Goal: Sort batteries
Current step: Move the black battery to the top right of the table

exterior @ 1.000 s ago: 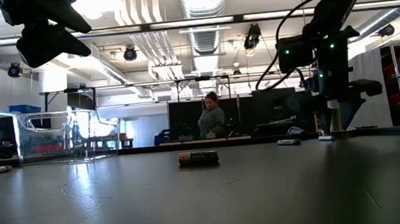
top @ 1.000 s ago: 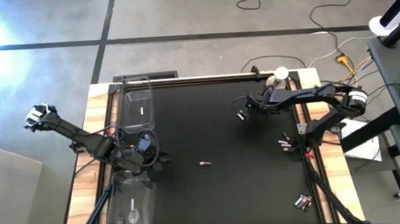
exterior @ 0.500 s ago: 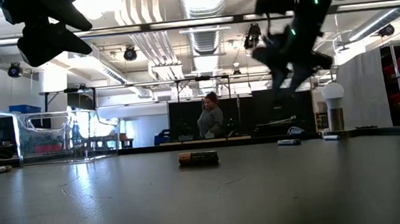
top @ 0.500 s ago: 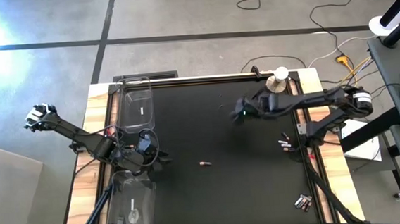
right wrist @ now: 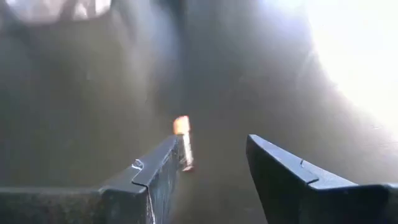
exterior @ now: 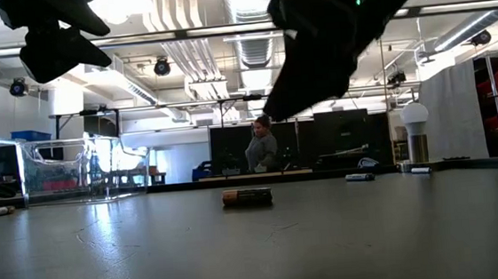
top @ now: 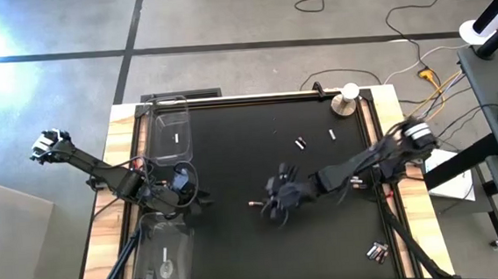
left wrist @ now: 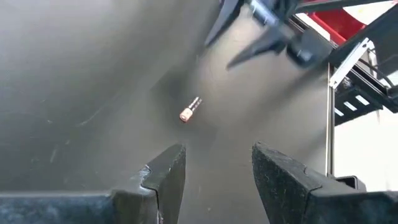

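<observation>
Near the black surface's [top: 232, 149] middle lay a small dark cylindrical battery with a copper-coloured end [top: 254, 205], no readable label; the right claw [top: 276, 210] hung beside it, parted and empty; the left claw [top: 192, 199] waited, parted

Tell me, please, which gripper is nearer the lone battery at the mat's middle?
Right. The right gripper hovers open right beside the battery; the left gripper waits open between the bins, well off.

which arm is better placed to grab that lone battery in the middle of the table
The right. Its open hand hangs right beside the battery, which shows between its fingers in its wrist view. The left hand waits farther off, by the bins.
</observation>
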`<state>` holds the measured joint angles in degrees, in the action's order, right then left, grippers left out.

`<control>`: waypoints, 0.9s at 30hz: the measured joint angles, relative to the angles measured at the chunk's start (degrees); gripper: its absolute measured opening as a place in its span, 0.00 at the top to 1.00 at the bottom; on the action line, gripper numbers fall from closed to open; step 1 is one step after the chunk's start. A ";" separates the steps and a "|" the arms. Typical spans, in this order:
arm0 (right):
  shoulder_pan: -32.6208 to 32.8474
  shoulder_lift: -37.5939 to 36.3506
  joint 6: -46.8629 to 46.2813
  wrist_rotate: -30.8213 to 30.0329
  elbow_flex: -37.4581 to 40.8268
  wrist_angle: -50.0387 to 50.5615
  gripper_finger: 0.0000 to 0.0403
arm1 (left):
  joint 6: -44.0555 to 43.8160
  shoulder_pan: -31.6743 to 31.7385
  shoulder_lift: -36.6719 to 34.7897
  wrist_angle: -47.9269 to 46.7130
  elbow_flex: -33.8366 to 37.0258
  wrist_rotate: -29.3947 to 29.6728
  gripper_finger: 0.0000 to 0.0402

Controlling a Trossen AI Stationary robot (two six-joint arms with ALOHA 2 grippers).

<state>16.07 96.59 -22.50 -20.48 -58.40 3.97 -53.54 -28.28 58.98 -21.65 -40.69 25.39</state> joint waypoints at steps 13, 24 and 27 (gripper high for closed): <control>-1.14 20.90 0.95 2.85 -18.46 10.05 0.56 | 0.30 -2.13 0.00 -0.37 0.00 -3.85 0.59; -1.76 24.03 -0.48 6.61 -20.67 13.35 0.78 | 0.57 -3.67 0.00 -2.78 0.00 -3.54 0.59; -1.80 23.80 -0.92 6.82 -20.71 13.55 0.86 | 1.71 -3.60 0.00 -3.10 0.00 -3.19 0.59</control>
<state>14.26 120.39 -23.42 -13.66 -79.11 17.53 -51.83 -31.88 58.98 -24.75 -40.69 22.20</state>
